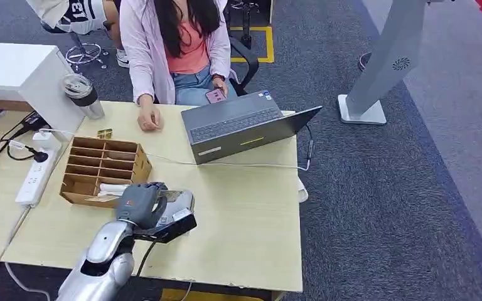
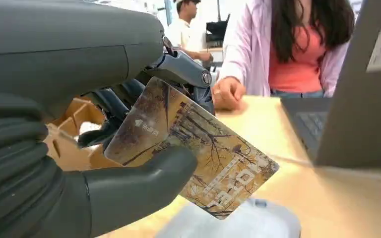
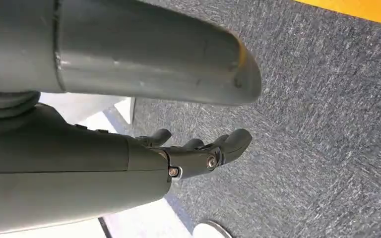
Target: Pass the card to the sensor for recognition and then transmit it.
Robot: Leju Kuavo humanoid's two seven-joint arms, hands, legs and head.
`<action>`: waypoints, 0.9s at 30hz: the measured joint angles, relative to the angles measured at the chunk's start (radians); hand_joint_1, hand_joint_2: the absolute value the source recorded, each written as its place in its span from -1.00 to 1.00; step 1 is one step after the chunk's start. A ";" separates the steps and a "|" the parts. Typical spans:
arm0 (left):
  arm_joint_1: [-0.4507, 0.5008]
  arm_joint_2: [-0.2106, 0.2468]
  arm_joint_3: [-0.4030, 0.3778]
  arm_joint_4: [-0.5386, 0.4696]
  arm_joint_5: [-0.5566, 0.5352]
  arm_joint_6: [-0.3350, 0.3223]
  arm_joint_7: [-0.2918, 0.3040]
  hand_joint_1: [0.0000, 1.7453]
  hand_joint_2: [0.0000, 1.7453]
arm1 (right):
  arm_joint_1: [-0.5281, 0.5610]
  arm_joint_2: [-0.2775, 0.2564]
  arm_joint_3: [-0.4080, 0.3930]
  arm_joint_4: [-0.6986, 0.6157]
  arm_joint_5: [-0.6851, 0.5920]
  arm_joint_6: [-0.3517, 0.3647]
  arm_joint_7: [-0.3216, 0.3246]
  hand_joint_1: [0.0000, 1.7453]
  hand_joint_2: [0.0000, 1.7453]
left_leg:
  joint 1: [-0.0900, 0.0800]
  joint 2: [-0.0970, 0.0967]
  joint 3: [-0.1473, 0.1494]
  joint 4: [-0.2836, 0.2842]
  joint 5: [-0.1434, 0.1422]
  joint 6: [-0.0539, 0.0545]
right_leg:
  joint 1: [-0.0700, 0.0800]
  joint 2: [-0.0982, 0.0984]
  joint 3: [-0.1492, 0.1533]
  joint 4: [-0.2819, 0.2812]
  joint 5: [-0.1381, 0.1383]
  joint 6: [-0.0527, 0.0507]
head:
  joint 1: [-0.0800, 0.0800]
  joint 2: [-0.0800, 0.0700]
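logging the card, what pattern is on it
Golden-brown autumn trees with white lettering on the card; left wrist view shows it best.

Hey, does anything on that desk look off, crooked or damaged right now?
Nothing looks damaged or spilled. The laptop sits askew, its open screen overhanging the table edge. The left hand holds the card tilted, beside the wooden organizer.

One card (image 2: pixel 198 153), one laptop (image 1: pixel 241 125), one wooden organizer (image 1: pixel 103 169), one power strip (image 1: pixel 36 174), one tumbler (image 1: pixel 85 95), two people (image 1: pixel 182 50).
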 joint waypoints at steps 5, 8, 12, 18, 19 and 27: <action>-0.001 0.000 -0.008 0.037 -0.007 -0.020 0.017 1.00 1.00 | 0.000 0.000 -0.004 0.000 0.004 0.001 0.001 -1.00 -1.00 | 0.000 0.000 0.000 0.000 0.000 0.000 | 0.000 0.000 0.000 0.000 0.000 0.000 | 0.000 0.000; -0.005 0.000 -0.011 0.045 -0.007 -0.020 0.018 1.00 1.00 | 0.000 0.000 -0.005 0.000 0.004 0.001 0.001 -1.00 -1.00 | 0.000 0.000 0.000 0.000 0.000 0.000 | 0.000 0.000 0.000 0.000 0.000 0.000 | 0.000 0.000; -0.008 0.000 -0.014 0.053 -0.008 -0.022 0.020 1.00 1.00 | 0.000 0.000 -0.005 0.000 0.005 0.001 0.001 -1.00 -1.00 | 0.000 0.000 0.000 0.000 0.000 0.000 | 0.000 0.000 0.001 0.000 0.000 0.000 | 0.000 0.000; -0.020 0.002 -0.014 0.066 0.002 -0.038 0.030 1.00 1.00 | -0.001 0.000 -0.005 0.000 0.019 0.003 -0.002 -1.00 -1.00 | 0.000 -0.001 0.001 0.000 0.001 0.001 | 0.000 -0.001 0.001 0.000 0.000 0.000 | 0.000 0.000; -0.022 0.002 -0.014 0.067 0.008 -0.025 0.027 1.00 1.00 | -0.001 0.000 -0.005 0.000 0.022 0.005 -0.002 -1.00 -1.00 | 0.000 -0.001 0.001 0.000 0.001 0.001 | 0.000 -0.001 0.001 0.000 0.000 0.000 | 0.000 0.000; -0.102 0.032 0.002 -0.010 0.034 0.199 -0.058 1.00 1.00 | 0.000 0.000 -0.004 0.001 0.053 0.024 0.017 -1.00 -1.00 | 0.000 -0.002 -0.001 0.000 0.002 0.002 | 0.000 -0.002 0.001 0.001 0.000 0.000 | 0.000 0.000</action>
